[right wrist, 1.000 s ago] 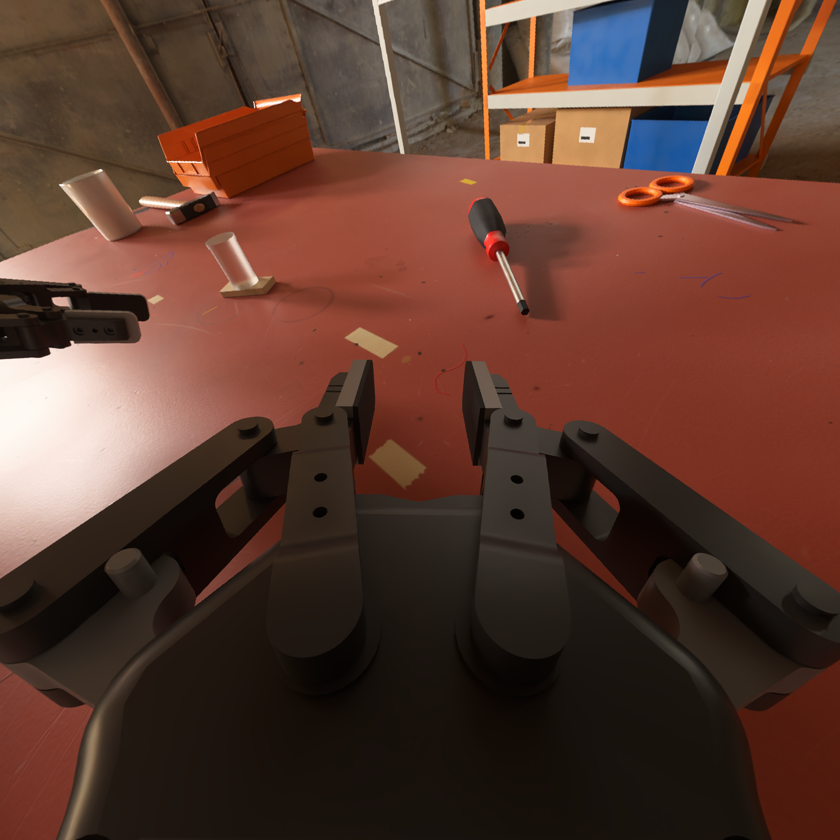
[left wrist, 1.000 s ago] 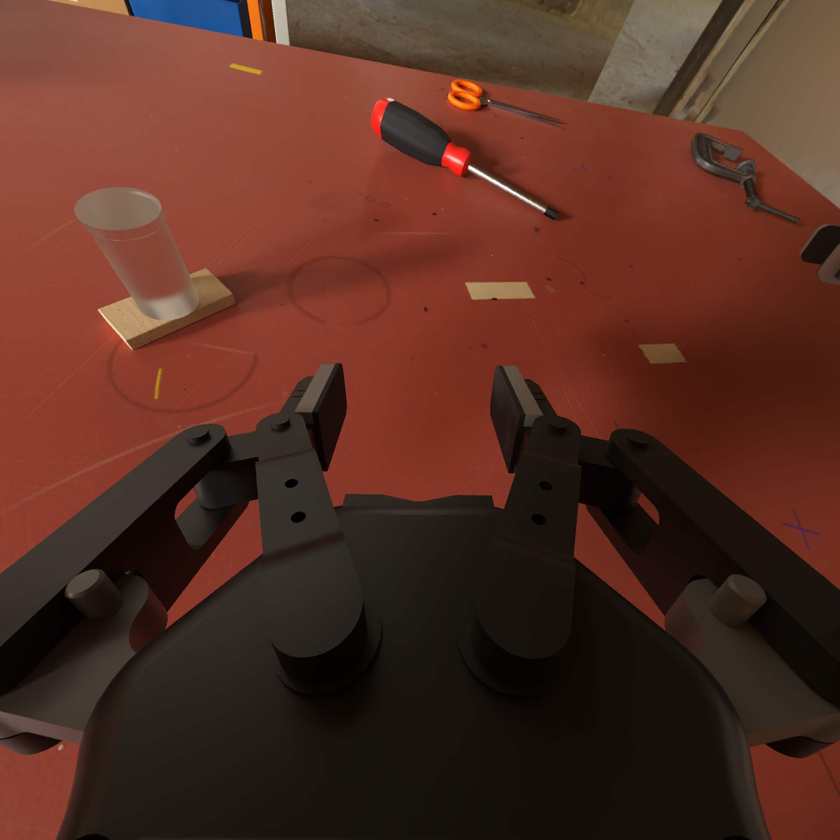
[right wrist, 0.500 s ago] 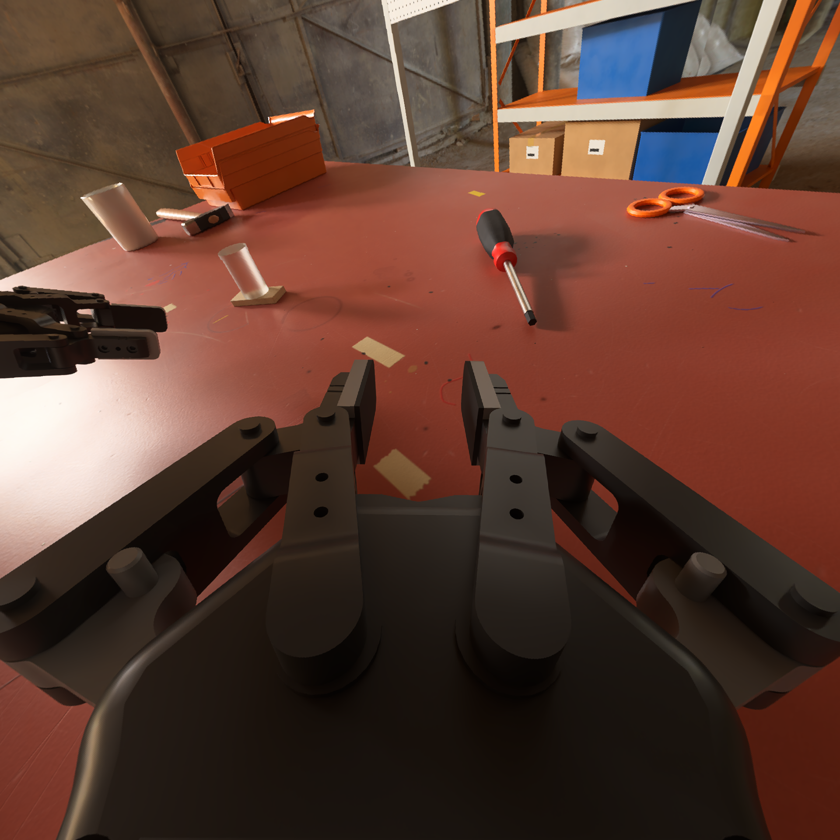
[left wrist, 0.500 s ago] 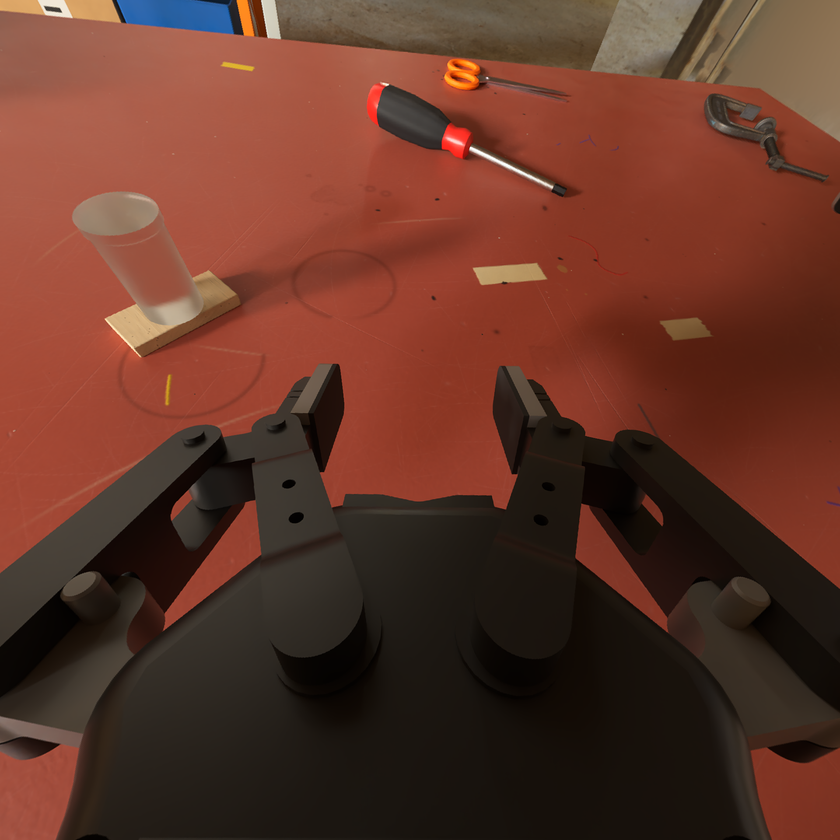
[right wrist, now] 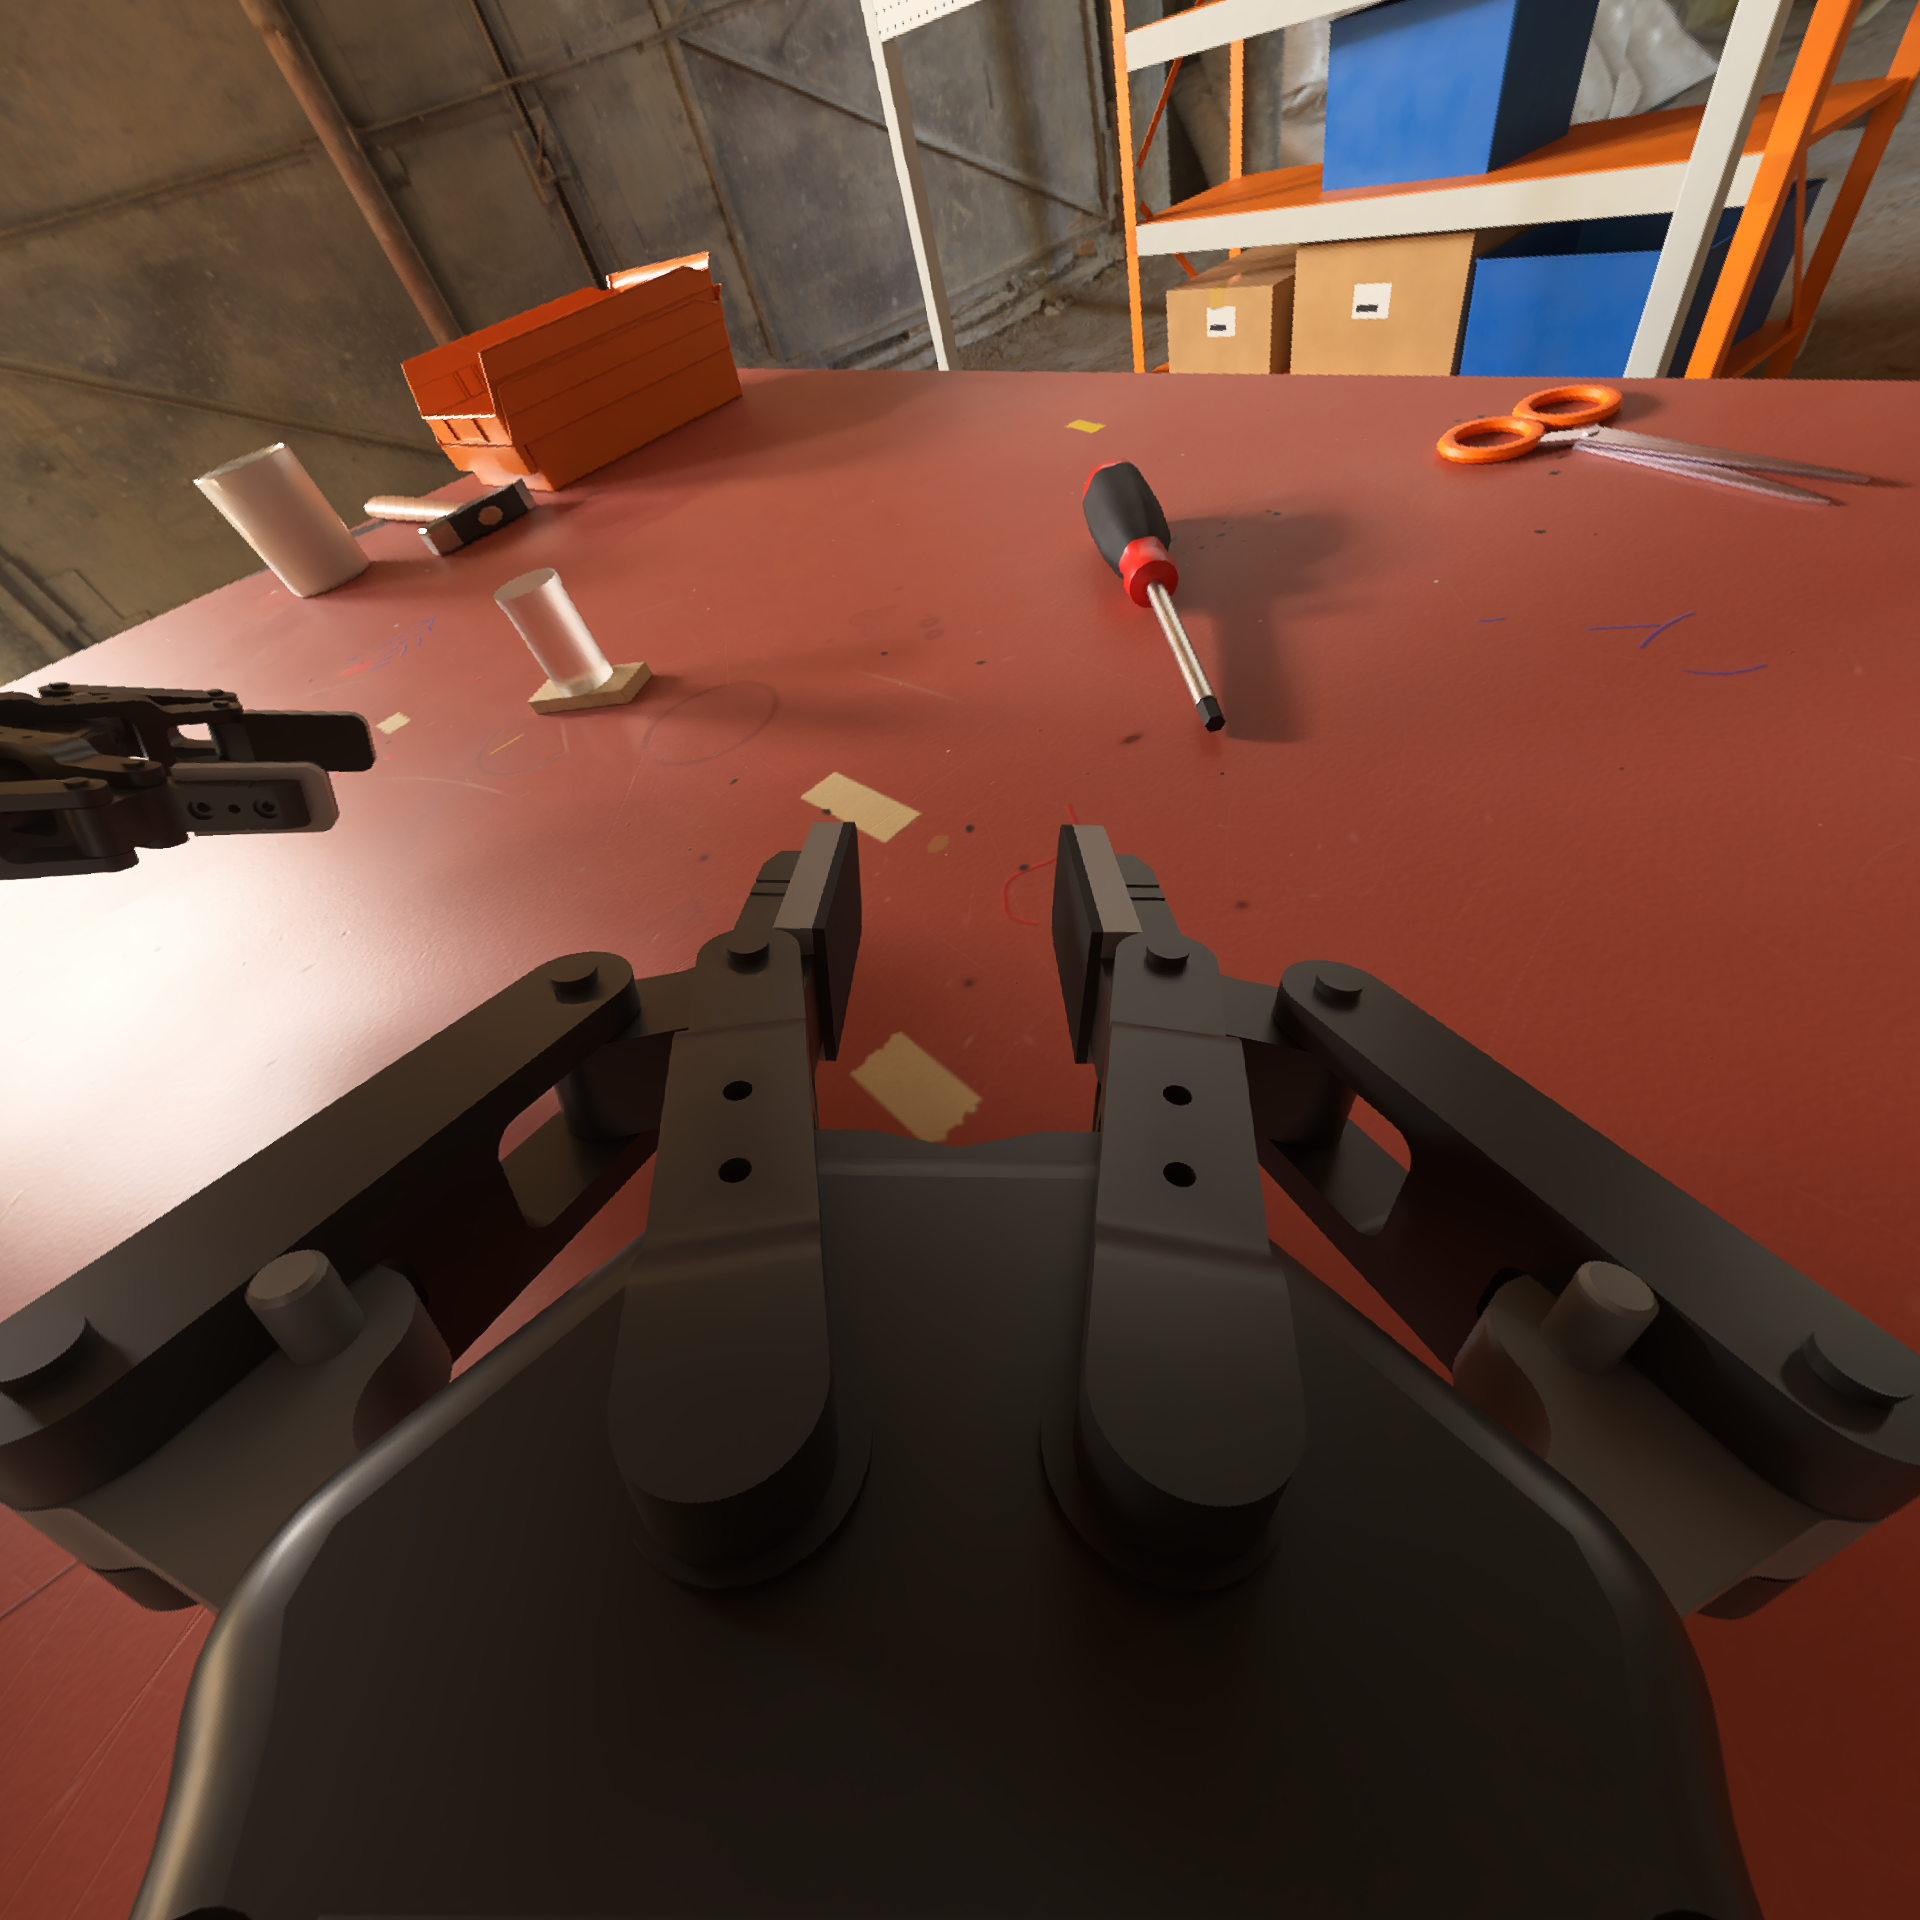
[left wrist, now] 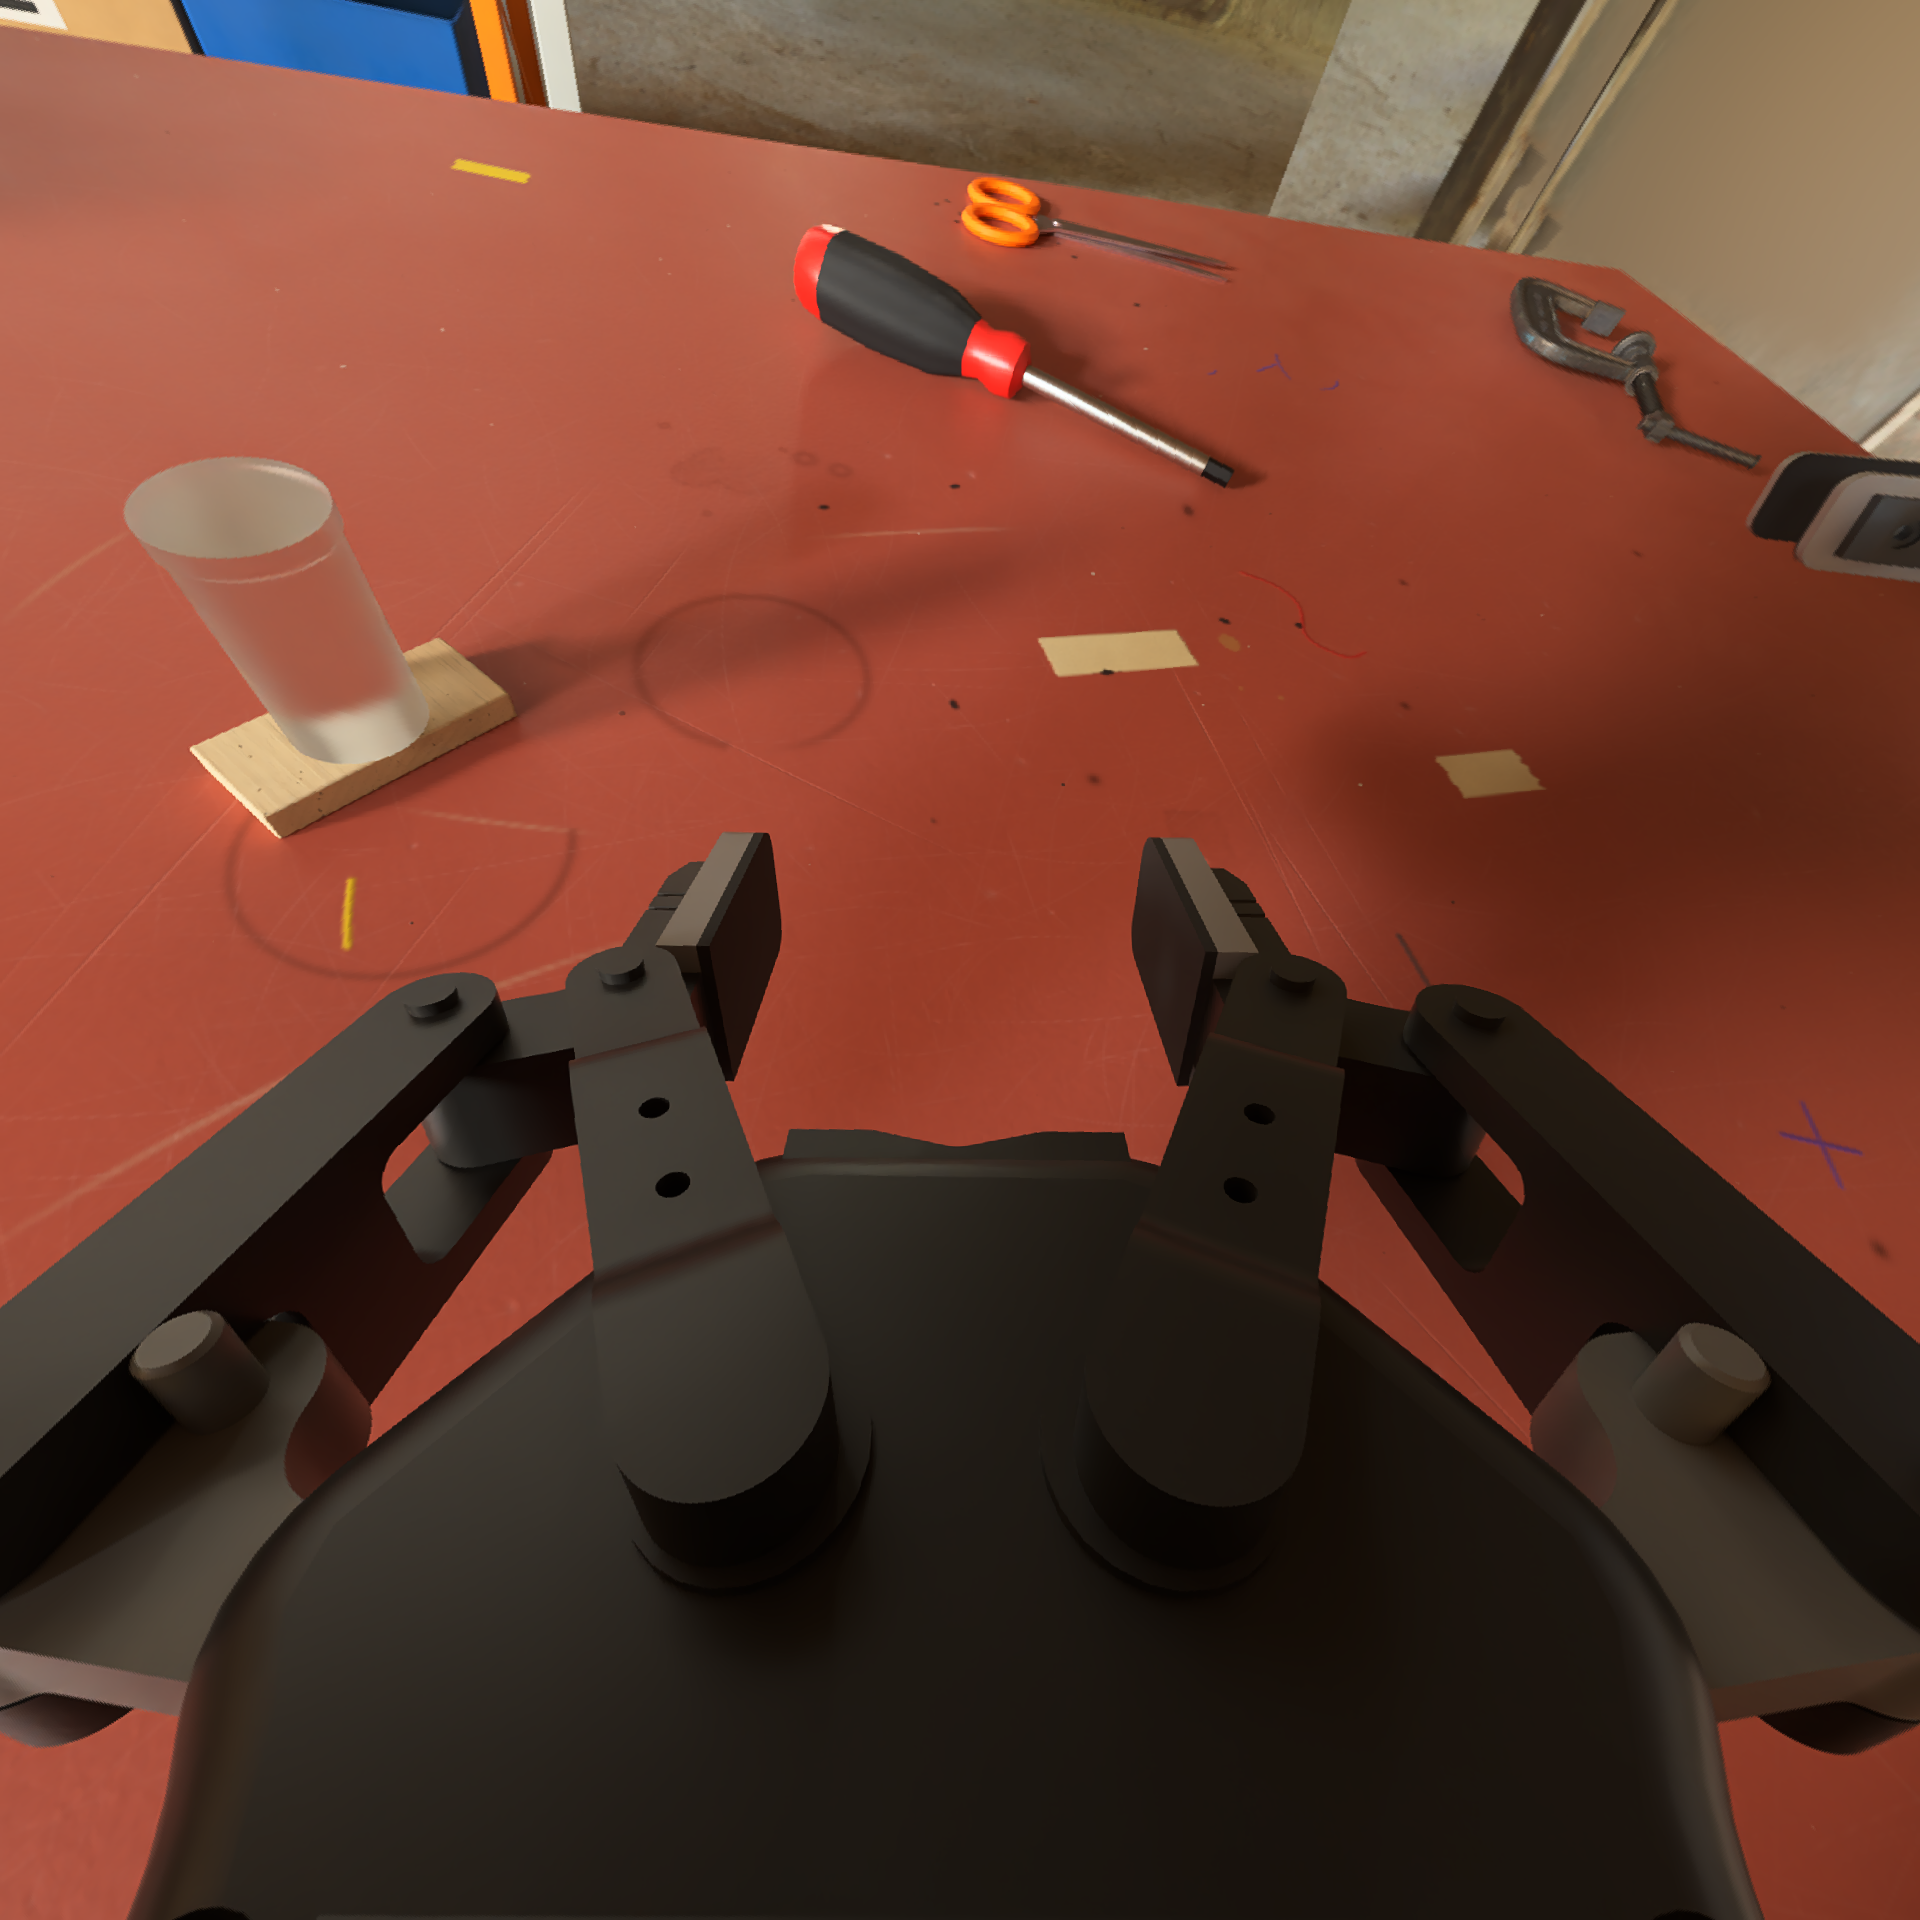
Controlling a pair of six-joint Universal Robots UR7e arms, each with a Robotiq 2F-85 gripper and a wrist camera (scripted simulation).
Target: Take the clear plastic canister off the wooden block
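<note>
Red tabletop point(left wrist: 935, 499) bears frosted clear canister point(left wrist: 275, 613) upright on wooden block point(left wrist: 353, 738); both tools gape empty.

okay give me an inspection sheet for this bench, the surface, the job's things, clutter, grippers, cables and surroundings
Surface: red table, scuffed, with faint ring marks and tan tape patches.
Job's things: clear plastic canister stands upright on the wooden block, not yet taken off.
Clutter: screwdriver, orange scissors, C-clamp, orange toolbox, hammer, white cylinder.
Grippers: left gripper open, empty, above the table to the right of the canister; right gripper open, empty, farther off.
Cables: nothing seen.
Surroundings: orange shelving with blue and cardboard boxes, concrete walls.
</note>
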